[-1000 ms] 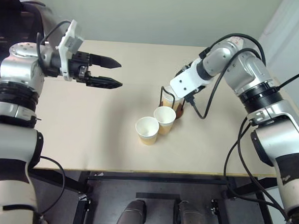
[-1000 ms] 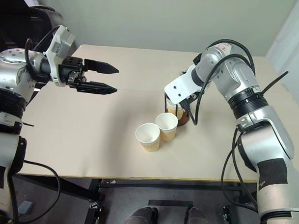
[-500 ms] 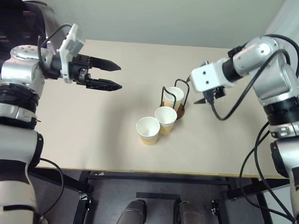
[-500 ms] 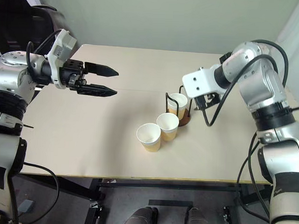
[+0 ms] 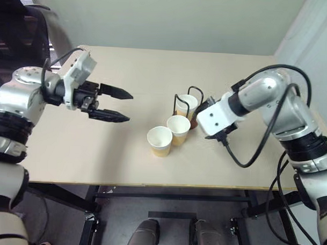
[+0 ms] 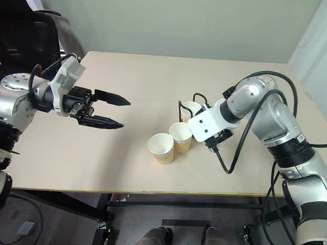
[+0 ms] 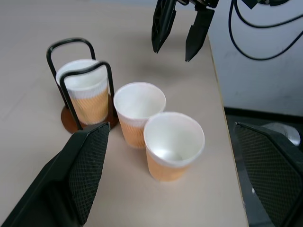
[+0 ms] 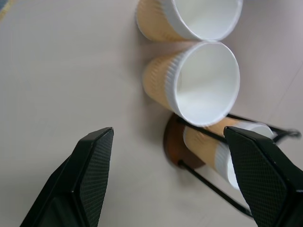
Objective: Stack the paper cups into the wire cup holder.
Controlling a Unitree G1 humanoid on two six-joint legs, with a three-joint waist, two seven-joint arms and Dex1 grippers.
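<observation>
A: Cups located?
B: Nearest, one paper cup (image 5: 159,140) is seen loose on the desk (image 5: 98,152); a second cup (image 5: 178,129) stands touching it, just behind. A third cup (image 5: 187,105) is seated in the wire cup holder (image 5: 191,122) beyond.
A: Tools?
B: Right tool (image 7: 178,33) is partly open, empty, beside the holder. Left tool (image 5: 119,105) is spread wide, empty, well apart.

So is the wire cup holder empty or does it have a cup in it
One paper cup stands upright inside the wire cup holder, between its loops.
</observation>
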